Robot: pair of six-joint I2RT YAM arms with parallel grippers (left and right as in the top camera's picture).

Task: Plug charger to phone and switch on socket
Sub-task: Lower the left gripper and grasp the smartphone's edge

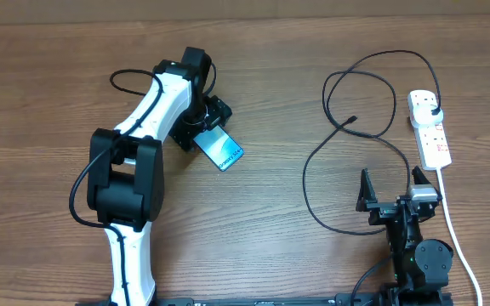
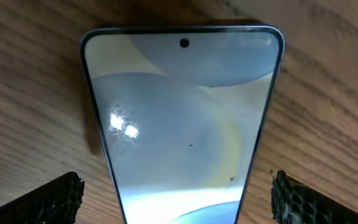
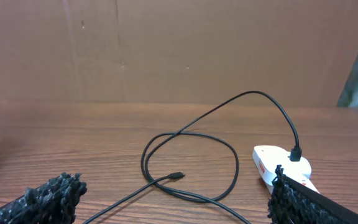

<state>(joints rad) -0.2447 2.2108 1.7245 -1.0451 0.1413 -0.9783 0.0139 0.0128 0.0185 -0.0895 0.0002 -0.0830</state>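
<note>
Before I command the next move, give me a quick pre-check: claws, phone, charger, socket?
1. ok: left claw open, fingers either side of phone.
2. ok: phone lies flat, screen up.
3. ok: right claw open, empty.
4. ok: plug of charger seated in socket.
5. not ok: connector tip lies loose, far from phone.
6. cannot tell: socket switched on.

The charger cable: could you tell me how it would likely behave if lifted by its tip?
Probably floppy: the charger lies in loose loops, so it should droop and trail. Its far end looks plugged into the socket, so it would likely tug taut.
</note>
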